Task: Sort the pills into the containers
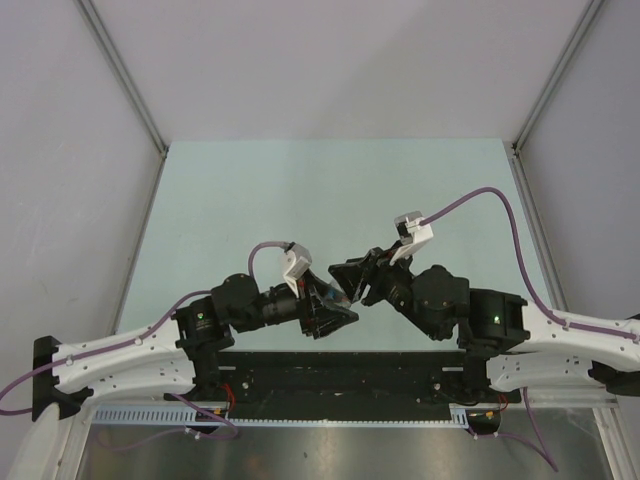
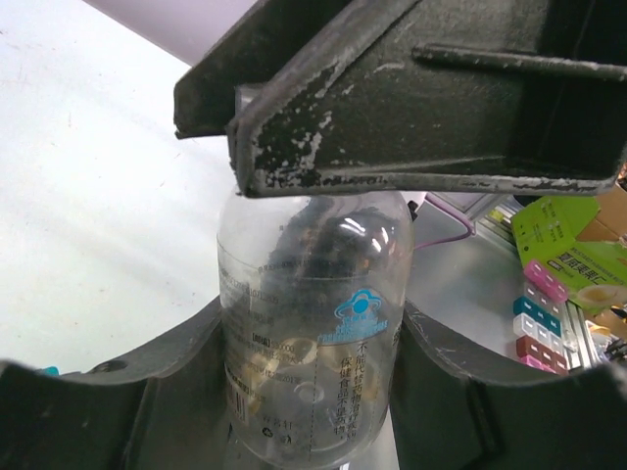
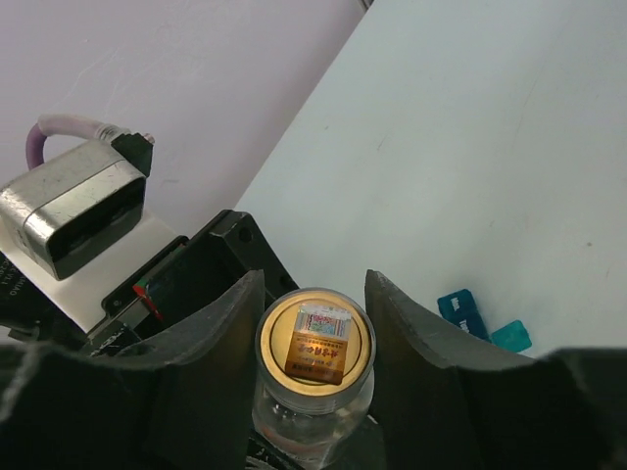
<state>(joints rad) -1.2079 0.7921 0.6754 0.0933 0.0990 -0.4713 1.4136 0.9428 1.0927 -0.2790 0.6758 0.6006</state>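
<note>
Both grippers on one bottle.
Left gripper [image 2: 313,313] clamps the clear bottle [image 2: 309,392] by its body. Right gripper [image 3: 313,284] is narrowed tight on the tan cap [image 3: 314,343]. Blue pill box [image 3: 460,309] lies on the table [image 3: 490,147], near the right gripper's outer finger, untouched.

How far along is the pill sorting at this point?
Early. Nothing looks sorted yet. The left gripper holds the clear bottle; the right gripper clasps its tan cap, still on. The blue pill box lies apart on the table. Uncapping, pouring and sorting remain.
</note>
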